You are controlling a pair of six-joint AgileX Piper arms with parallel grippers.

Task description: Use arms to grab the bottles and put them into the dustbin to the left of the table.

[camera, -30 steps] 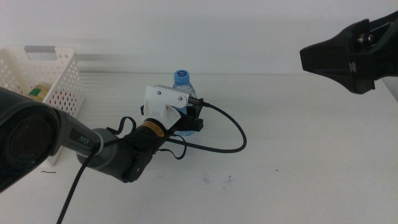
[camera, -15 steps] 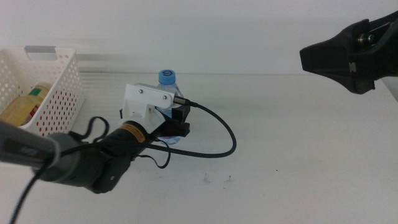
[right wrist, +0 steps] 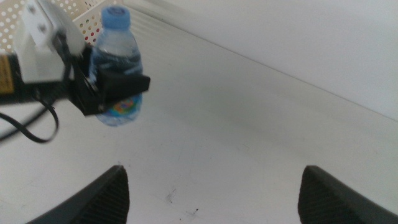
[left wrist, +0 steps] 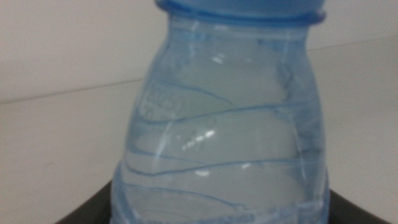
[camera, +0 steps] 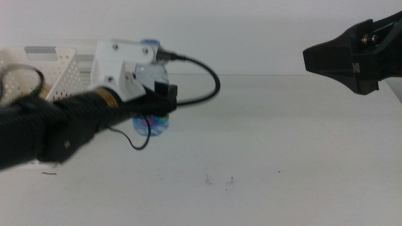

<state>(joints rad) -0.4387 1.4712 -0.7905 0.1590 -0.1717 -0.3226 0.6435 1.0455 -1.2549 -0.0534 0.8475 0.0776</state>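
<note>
White tabletop (camera: 282,144) under a pale wall, with 2 arms over it. Held clear of the surface: the small clear water bottle (camera: 152,94), blue cap up, pinched across its lower body by the left gripper (camera: 157,103), dark jaws closed against its sides. Confirmed in the right wrist view, with the bottle (right wrist: 119,68) upright in the black jaws and its colourful base band hanging free above the table. Filling the left wrist view: the bottle's ribbed shoulder (left wrist: 224,137) and the edge of the blue cap, jaw tips barely visible at the frame's lower corners.

Parked high at the right edge of the middle view: the right gripper (camera: 352,59), waiting. Jaws spread wide in its own wrist view, nothing between them (right wrist: 211,190).

Behind the left arm, at the table's left: the white perforated dustbin (camera: 59,69), mostly hidden by the arm. Contents impossible to make out from here.

Step in hand, by the look of it: carrying bottle toward dustbin, lift done, release not yet made. Next move likely calling for more travel leftward until the bottle hangs over the basket's open top, clear of the near rim, then an opening of the jaws to drop it in. Worth minding: the looping black cable (camera: 207,85) beside the bottle.
</note>
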